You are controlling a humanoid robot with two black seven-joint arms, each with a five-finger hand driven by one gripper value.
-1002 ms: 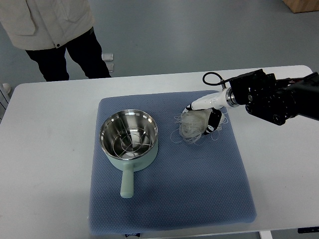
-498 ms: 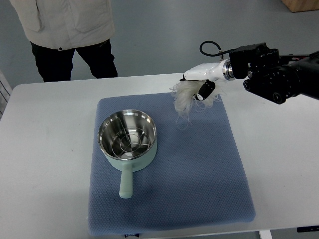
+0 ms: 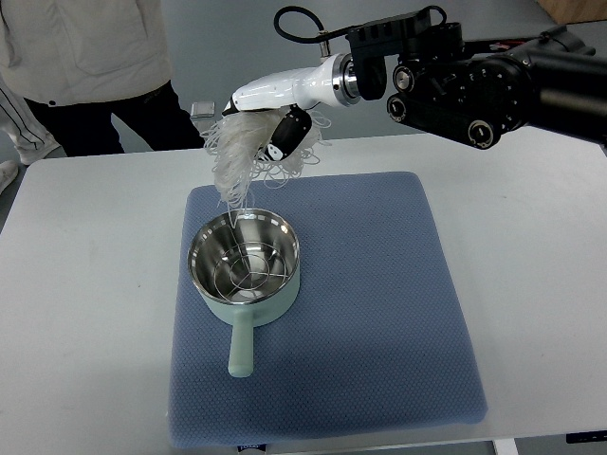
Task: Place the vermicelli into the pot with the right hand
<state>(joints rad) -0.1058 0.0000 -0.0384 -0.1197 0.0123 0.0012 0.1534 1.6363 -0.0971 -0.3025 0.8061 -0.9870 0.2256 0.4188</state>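
The pot (image 3: 245, 263) sits on the left half of the mat (image 3: 379, 313), its handle toward the near edge; the mat lies on the table (image 3: 76, 284). The right hand (image 3: 275, 114) holds the vermicelli (image 3: 235, 156) above the pot's far rim; a person (image 3: 81, 66) stands behind the table's far left.

pots (image 3: 245, 261): 1 | vermicelli bundles (image 3: 237, 156): 1 | blue mats (image 3: 379, 313): 1 | tables (image 3: 85, 284): 1 | persons (image 3: 81, 66): 2

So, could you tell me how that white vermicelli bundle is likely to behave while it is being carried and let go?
The white vermicelli bundle probably handles floppy and light: it droops from the right hand. Loose loops stick out, so strands may snag on the fingers or drape over the steel-lined green pot rim.
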